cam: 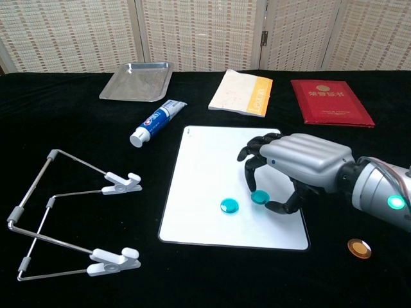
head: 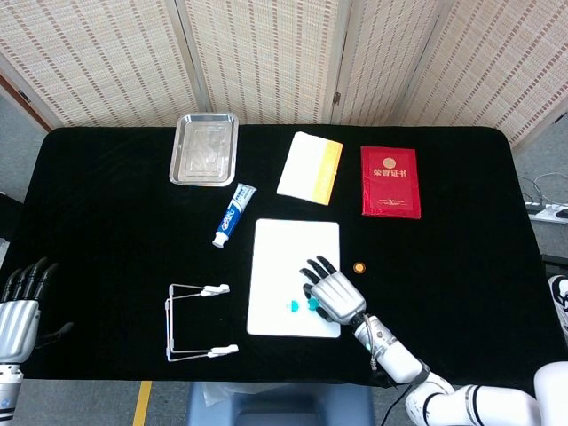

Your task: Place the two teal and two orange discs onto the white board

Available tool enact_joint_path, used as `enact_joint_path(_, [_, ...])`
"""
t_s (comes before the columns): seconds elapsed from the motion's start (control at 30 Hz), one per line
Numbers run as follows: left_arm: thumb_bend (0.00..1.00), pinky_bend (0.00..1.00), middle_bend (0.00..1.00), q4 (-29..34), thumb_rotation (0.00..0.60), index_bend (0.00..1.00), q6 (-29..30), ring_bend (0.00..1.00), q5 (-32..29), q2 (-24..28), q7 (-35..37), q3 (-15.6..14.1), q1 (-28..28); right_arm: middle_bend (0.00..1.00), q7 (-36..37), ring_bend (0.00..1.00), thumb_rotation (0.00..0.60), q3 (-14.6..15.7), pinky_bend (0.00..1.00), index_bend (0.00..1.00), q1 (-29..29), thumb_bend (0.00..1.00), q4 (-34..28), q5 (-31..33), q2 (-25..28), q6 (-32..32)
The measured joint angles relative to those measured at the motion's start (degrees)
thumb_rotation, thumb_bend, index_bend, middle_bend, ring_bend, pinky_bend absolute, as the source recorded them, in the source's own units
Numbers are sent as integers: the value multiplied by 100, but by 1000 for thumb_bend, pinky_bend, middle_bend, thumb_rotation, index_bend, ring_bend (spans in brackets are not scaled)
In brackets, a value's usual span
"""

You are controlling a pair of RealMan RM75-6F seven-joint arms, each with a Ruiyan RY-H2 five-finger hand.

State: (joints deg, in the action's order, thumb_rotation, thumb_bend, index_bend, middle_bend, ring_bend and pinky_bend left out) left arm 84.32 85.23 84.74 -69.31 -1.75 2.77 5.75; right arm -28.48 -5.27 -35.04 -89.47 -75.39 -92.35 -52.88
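The white board (head: pixel 295 257) (cam: pixel 218 160) lies at the table's front centre. One teal disc (head: pixel 292 306) (cam: pixel 229 205) rests on its near part. Just right of it, my right hand (head: pixel 334 294) (cam: pixel 302 163) reaches over the board and pinches the second teal disc (cam: pixel 259 197) (head: pixel 312 303) between thumb and fingertips, at or just above the board's surface. An orange disc (head: pixel 358 266) sits on the black cloth right of the board; in the chest view the hand hides it. The other orange disc (cam: pixel 359 248) lies near the front right. My left hand (head: pixel 18 306) stays at the front left edge, fingers apart and empty.
A wire clip stand (head: pixel 197 321) (cam: pixel 104 262) lies left of the board. Behind it are a toothpaste tube (head: pixel 233 216), a metal tray (head: pixel 205 148), a white and orange notepad (head: pixel 310 167) and a red booklet (head: pixel 390 181).
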Motion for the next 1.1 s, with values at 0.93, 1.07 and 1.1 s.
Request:
enact_joint_path(0.93, [165, 0, 0, -85, 600, 18, -15, 2, 42, -62, 63, 31, 39, 174, 494, 10, 600, 524, 0, 372, 492, 399, -455, -587, 851, -1060])
enact_joint_path(1.07, [165, 0, 0, -33, 600, 18, -21, 2, 71, -55, 21, 33, 63, 175, 740, 8, 600, 889, 0, 387, 829, 400, -547, -1023, 1167, -1480])
enact_joint_path(1.1, [165, 0, 0, -16, 600, 18, -24, 1, 79, -50, 6, 34, 71, 174, 794, 8, 600, 972, 0, 387, 907, 400, -546, -1126, 1205, -1571])
